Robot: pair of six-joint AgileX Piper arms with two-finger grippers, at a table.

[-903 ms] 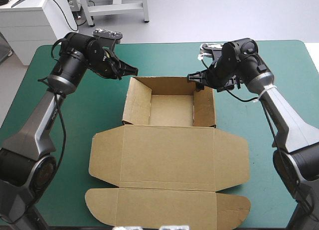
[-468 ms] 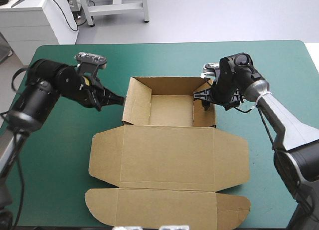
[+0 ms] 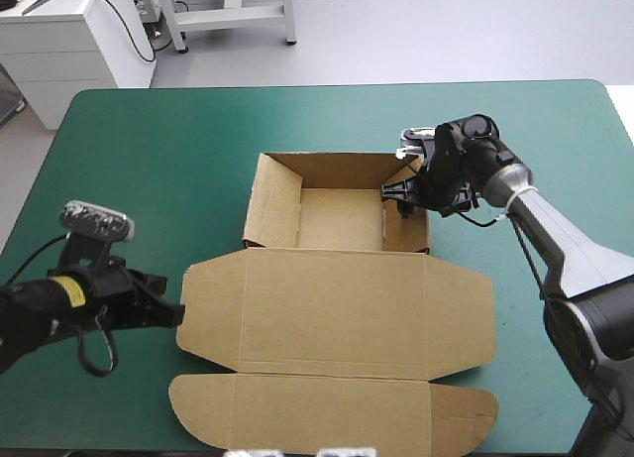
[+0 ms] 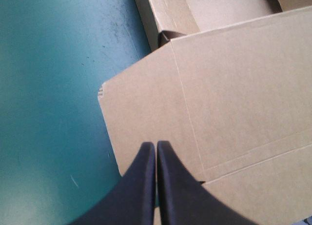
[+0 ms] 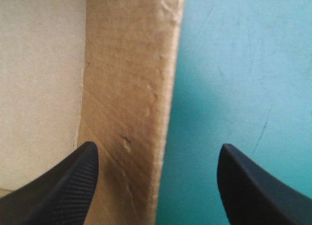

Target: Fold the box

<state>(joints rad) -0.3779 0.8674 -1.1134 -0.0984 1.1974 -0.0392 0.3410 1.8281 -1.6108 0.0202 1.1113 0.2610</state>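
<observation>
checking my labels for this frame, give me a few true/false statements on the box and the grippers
1. The left gripper is shut. True.
2. The right gripper is shut on the box. False: it is open, with one finger on each side of the box's right wall.
3. The lid lies flat on the table. True.
4. The left gripper is at the box's far wall. False: it is at the lid's left flap.
</observation>
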